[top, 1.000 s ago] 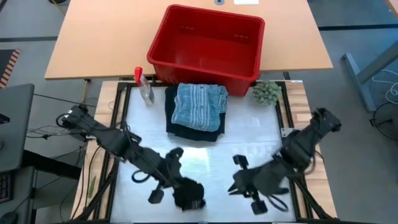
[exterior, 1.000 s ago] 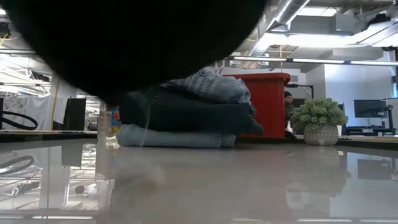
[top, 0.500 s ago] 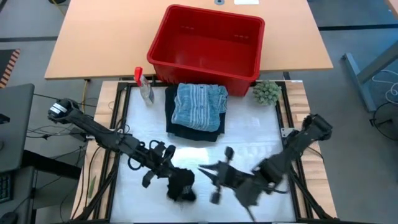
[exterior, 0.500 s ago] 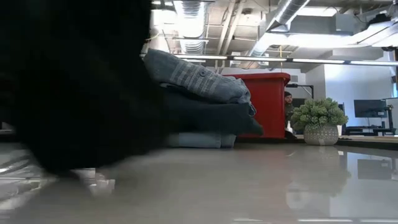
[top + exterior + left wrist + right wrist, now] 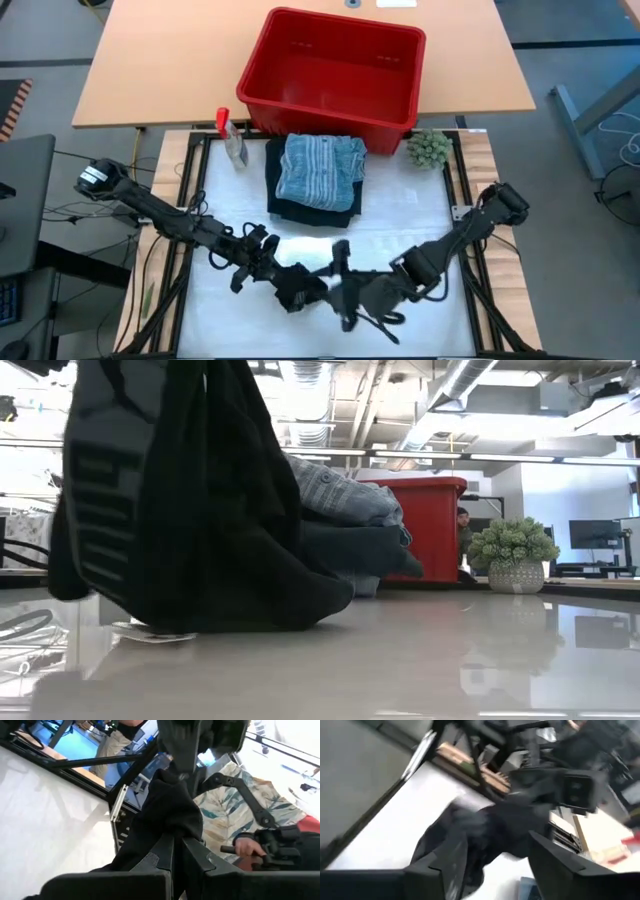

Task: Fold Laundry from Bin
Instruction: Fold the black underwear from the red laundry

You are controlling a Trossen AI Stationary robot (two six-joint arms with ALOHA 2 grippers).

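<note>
- My right gripper (image 5: pixel 335 283) is now reaching across to the black garment (image 5: pixel 297 290), fingers spread for a second hold.
- My left gripper (image 5: pixel 268 270) is clenching it, hanging, to unfold.

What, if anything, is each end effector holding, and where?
The left end effector pinches a bunched fold of the black garment. The right end effector is open at the garment, holding nothing.
</note>
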